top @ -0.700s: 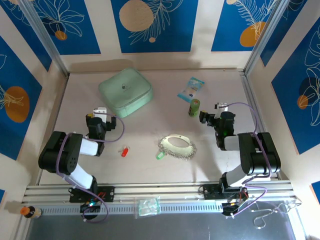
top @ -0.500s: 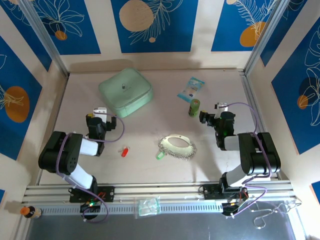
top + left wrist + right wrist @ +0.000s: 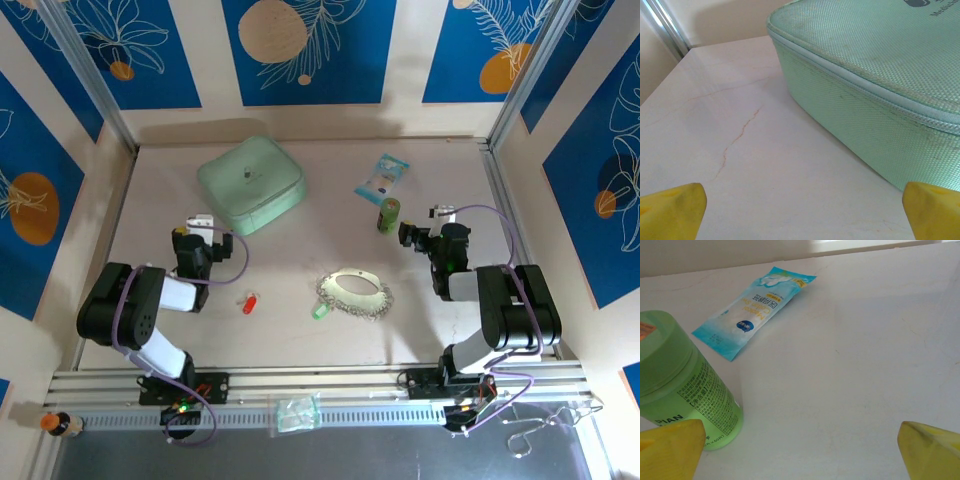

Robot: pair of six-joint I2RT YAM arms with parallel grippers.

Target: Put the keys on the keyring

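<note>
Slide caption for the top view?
Left gripper and right gripper open, clear of the keyring; green key beside it, red key apart.

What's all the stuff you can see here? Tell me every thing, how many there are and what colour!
pouch: one, mint green, far left of the table
packet: one, blue and white, lying flat at the far right
little bottle: one, green, standing upright just nearer than the packet
keyring: one, cream-white hoop with silvery bits, middle of the table
green key: one, right by the keyring's near-left edge
red key: one, on its own, left of the keyring
clear bag: one, greenish, on the metal rail at the near edge
left gripper: one, yellow fingertips, open, facing the pouch
right gripper: one, yellow fingertips, open, beside the little bottle
</note>
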